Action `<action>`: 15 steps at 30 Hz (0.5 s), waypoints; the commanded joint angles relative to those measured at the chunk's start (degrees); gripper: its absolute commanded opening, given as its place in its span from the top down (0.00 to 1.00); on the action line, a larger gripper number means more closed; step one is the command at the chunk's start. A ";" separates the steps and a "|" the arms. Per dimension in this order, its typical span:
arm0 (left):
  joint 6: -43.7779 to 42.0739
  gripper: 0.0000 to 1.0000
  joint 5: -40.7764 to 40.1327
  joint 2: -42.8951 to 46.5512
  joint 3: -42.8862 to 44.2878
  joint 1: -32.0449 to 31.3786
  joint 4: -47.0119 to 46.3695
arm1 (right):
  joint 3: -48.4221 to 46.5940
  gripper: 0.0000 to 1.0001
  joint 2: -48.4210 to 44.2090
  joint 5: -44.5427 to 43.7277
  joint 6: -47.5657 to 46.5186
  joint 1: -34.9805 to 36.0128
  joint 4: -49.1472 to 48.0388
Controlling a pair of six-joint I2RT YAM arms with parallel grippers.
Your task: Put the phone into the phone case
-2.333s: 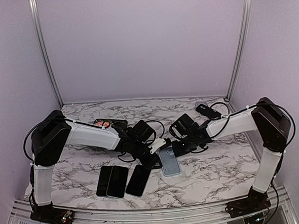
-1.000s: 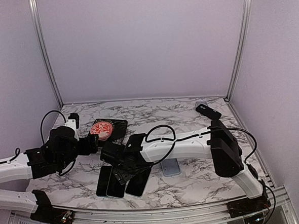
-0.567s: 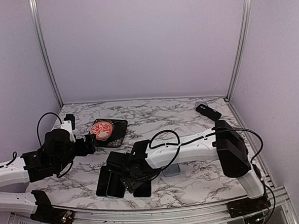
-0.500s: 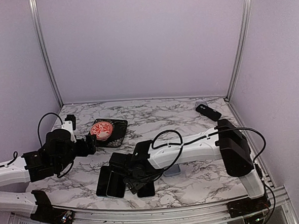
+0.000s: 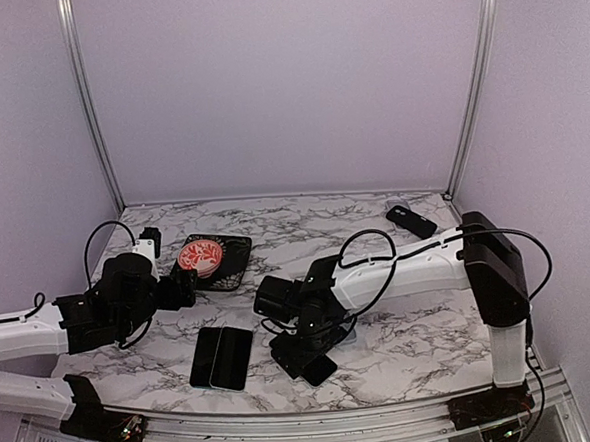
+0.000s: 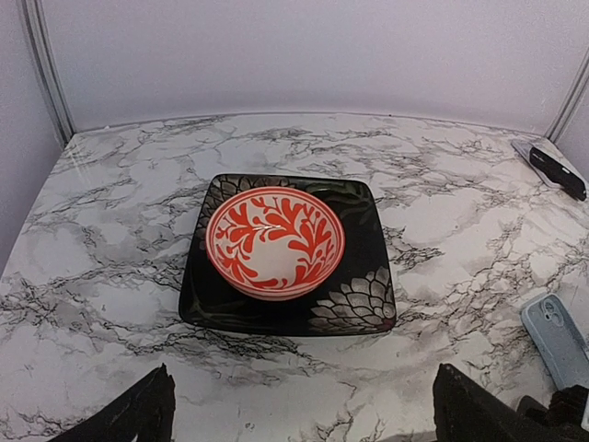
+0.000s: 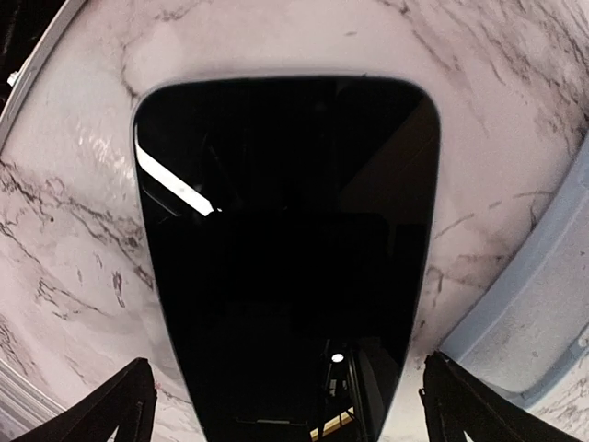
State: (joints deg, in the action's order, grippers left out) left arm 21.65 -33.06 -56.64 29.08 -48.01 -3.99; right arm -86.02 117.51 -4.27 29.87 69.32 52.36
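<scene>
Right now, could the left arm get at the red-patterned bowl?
Probably yes: the left gripper, open, points straight at the red-patterned bowl on its black plate, with only bare marble table between them.

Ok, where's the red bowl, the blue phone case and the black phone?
red bowl (image 6: pixel 274 241), left wrist view, the middle of its patterned inside.
blue phone case (image 6: pixel 556 339), left wrist view, its flat blue face.
black phone (image 7: pixel 285 249), right wrist view, the middle of its dark screen.

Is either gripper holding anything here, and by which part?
The left gripper holds nothing. The right gripper straddles a phone across its long edges near one end; it is open and does not clamp it.
</scene>
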 commanded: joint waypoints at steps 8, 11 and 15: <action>-1.95 0.01 0.28 -0.83 1.06 -0.07 -2.26 | -9.40 0.01 7.17 6.39 -6.93 -4.00 4.56; -2.06 0.01 0.28 -0.93 0.85 -0.06 -2.58 | -9.25 0.01 7.03 7.65 -6.53 -3.85 5.05; -2.17 0.01 0.92 -1.15 1.01 -0.08 -2.45 | -8.44 0.06 7.44 9.75 -4.68 -4.21 6.20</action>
State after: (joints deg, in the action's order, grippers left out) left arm 20.23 -32.97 -57.32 29.08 -48.01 -4.97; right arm -94.28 123.33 1.13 23.83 64.93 55.90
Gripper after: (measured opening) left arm 0.989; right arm 0.967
